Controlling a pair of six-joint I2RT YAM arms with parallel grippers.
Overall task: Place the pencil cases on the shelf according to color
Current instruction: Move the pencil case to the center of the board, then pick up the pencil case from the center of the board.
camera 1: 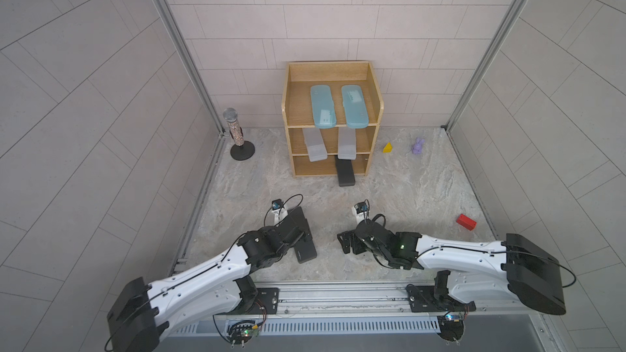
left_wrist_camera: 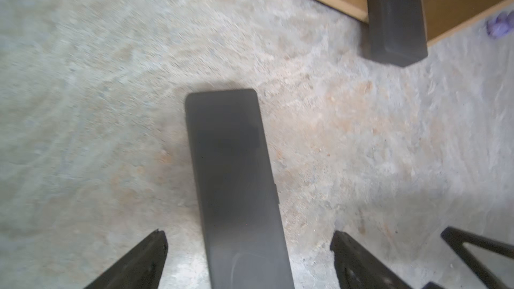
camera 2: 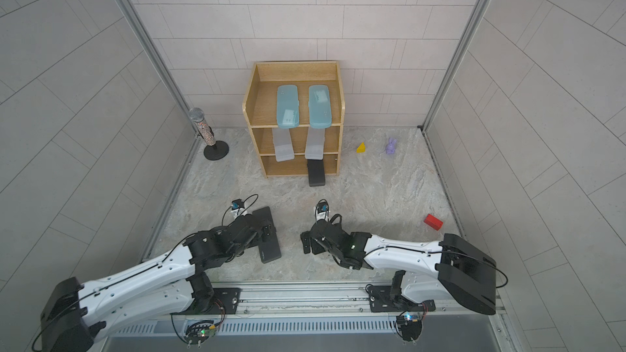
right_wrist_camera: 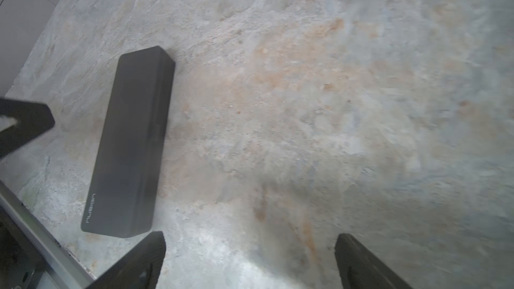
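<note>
Marbled desk (camera 1: 406, 181): loose black case (left_wrist_camera: 236, 176) lies between my open left jaws, long axis toward shelf (camera 1: 328, 72); right jaws open, empty.

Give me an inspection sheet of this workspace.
Surface: marbled table, nothing spilled.
Job's things: shelf; blue cases on top tier; grey cases on middle tier; shelved black case sticking out of bottom tier; loose black case on table.
Clutter: microphone, yellow wedge, purple bunny, red block.
Grippers: left gripper open, straddling loose black case, not touching; right gripper open over bare table.
Cables: loops at both wrists, nothing snagged.
Surroundings: tiled walls, front rail.
</note>
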